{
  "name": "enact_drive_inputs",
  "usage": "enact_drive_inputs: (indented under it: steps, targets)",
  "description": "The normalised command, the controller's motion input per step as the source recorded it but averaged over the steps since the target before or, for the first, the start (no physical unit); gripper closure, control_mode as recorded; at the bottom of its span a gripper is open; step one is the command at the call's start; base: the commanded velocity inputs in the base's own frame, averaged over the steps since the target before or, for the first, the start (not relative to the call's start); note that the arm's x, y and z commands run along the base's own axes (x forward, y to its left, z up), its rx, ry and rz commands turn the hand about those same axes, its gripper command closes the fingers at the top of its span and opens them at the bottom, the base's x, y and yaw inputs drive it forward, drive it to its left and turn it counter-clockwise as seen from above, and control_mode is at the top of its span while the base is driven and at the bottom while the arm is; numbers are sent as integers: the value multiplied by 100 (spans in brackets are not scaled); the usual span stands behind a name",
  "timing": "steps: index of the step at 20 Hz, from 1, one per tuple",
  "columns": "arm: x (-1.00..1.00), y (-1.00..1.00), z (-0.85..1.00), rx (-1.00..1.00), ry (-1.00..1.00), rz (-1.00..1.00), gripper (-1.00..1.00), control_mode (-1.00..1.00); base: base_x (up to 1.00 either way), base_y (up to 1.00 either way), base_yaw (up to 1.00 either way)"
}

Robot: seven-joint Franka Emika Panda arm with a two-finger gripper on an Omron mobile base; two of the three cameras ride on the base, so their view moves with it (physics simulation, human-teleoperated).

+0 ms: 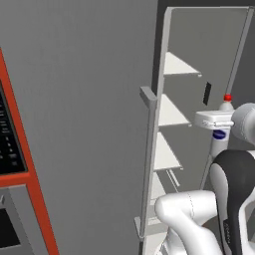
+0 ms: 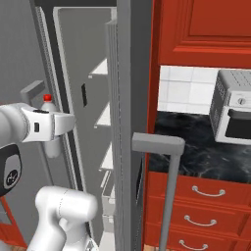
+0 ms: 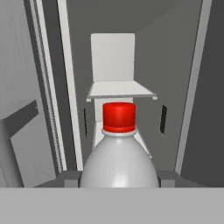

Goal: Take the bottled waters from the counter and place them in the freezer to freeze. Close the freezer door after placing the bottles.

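I am gripping the red-capped water bottle (image 3: 119, 159) upright in my pincer (image 3: 118, 178), its fingers closed against the bottle's sides. I am holding it in front of the open freezer (image 3: 188, 87), level with its white inner shelves (image 3: 120, 90). The grey freezer door (image 1: 79, 124) is standing open to my right.

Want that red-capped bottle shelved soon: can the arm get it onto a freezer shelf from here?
Probably yes. The pincer, shut on the red-capped bottle, faces the open freezer; the white shelf lies straight ahead with nothing visible between.
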Motion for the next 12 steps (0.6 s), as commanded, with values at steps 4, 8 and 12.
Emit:
enact_drive_inputs:
  steps: [4,8,12]
  targets:
    - [0,0,0,0,0,0,100,100,28,-25,0]
    - [0,0,0,0,0,0,100,100,47,-31,0]
    - [0,0,0,0,0,0,100,100,60,-17,0]
